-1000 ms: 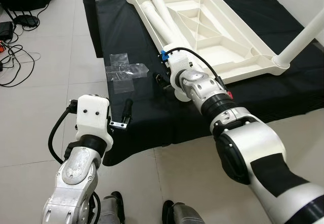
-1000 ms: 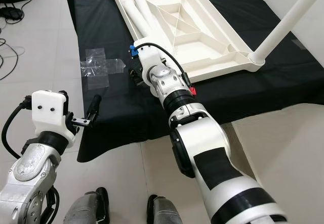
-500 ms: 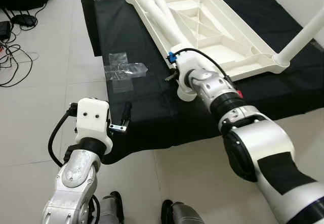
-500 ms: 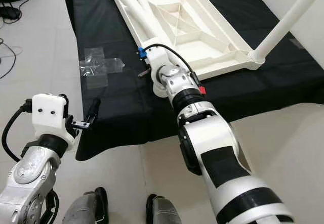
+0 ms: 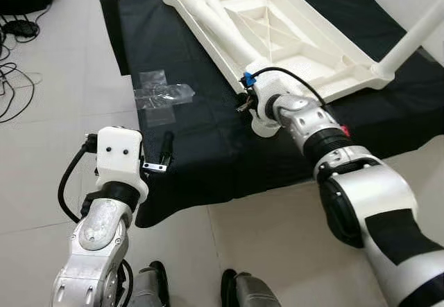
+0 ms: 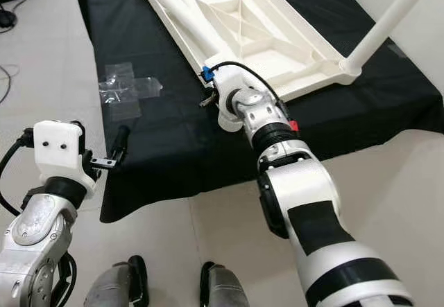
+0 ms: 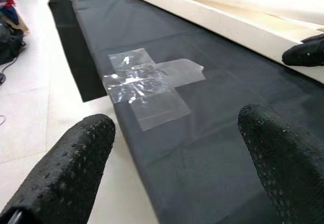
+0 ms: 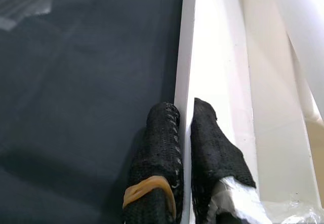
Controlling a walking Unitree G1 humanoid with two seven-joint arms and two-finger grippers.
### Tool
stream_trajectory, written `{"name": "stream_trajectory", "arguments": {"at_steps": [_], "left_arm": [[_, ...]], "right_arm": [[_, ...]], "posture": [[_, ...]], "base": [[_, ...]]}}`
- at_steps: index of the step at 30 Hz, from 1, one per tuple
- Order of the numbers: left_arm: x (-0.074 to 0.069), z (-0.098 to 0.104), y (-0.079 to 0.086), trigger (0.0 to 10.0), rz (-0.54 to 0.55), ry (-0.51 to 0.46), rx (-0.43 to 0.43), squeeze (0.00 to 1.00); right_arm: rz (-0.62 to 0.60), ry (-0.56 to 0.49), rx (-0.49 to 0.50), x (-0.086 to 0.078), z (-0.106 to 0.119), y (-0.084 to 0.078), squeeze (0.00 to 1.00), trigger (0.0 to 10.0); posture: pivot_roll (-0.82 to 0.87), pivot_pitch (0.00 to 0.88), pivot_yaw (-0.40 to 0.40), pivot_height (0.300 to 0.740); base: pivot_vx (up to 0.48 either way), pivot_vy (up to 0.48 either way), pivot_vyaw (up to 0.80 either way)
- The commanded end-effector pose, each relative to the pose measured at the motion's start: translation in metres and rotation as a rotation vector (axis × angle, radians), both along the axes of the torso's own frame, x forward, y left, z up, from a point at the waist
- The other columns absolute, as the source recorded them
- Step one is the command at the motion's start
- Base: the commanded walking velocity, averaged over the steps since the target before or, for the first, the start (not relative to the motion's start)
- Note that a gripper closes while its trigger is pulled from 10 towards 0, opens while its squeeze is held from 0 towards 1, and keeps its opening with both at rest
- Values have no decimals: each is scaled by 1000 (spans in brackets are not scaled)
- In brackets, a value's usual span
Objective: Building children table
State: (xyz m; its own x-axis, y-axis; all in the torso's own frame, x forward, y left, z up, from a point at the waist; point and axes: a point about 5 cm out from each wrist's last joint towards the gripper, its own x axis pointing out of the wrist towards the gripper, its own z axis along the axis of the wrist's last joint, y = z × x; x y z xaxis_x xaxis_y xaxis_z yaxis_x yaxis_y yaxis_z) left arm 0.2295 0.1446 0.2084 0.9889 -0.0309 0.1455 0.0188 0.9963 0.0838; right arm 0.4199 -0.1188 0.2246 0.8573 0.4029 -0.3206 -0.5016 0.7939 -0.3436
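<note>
The upturned white tabletop runs lengthwise away from the robot on black cloth, the right gripper pinching its rim, left gripper open.

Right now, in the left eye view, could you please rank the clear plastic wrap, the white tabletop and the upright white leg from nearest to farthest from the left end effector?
From the left end effector, low on the robot's left:
1. Clear plastic wrap, flat on the black cloth just beyond it.
2. White tabletop, upside down, ahead and to the right; the right end effector is at its near rim.
3. Upright white leg, at the tabletop's near right corner.
</note>
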Motion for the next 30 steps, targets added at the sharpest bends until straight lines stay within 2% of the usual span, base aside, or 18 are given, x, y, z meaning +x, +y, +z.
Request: {"name": "stream_trajectory", "arguments": {"at_steps": [1,5,9,10,11,13,18,23,24,27,30], "left_arm": [[-1,-5,2,10000,3,26,9,0],[-2,-6,1,10000,2,32,13,0],[-3,-7,1,10000,3,34,14,0],[-4,-9,1,10000,0,38,12,0],[-4,-9,1,10000,0,38,12,0],[-4,-9,0,10000,-3,39,9,0],[-4,-9,0,10000,-7,39,13,0],[-4,-9,1,10000,-6,40,19,0],[-4,-9,1,10000,-6,40,19,0],[-3,-9,0,10000,-10,42,18,0],[-4,-10,0,10000,-11,42,20,0]], "right_arm": [[119,-56,-111,-1,11,-9,0,0],[183,-55,-178,-3,18,-30,0,0],[205,-52,-186,-4,19,-34,0,0],[273,2,-229,-10,20,-52,0,0],[273,2,-229,-10,20,-52,0,0],[295,33,-248,-13,19,-64,0,0],[319,54,-253,-17,18,-74,0,0],[389,142,-282,-27,12,-95,0,0],[389,142,-282,-27,12,-95,0,0],[320,145,-328,-30,13,-114,0,0],[308,139,-323,-30,16,-118,0,0]], "posture": [[-12,259,-135,740],[-11,246,-132,740],[-11,246,-132,740],[-7,233,-135,740],[-7,233,-135,740],[-7,233,-135,740],[1,225,-134,740],[1,227,-127,740],[1,227,-127,740],[2,228,-125,740],[4,229,-121,740]], "base": [[0,0,0],[0,0,0],[0,0,0],[0,0,0],[0,0,0],[0,0,0],[0,0,0],[0,0,0],[0,0,0],[0,0,0],[0,0,0]]}}
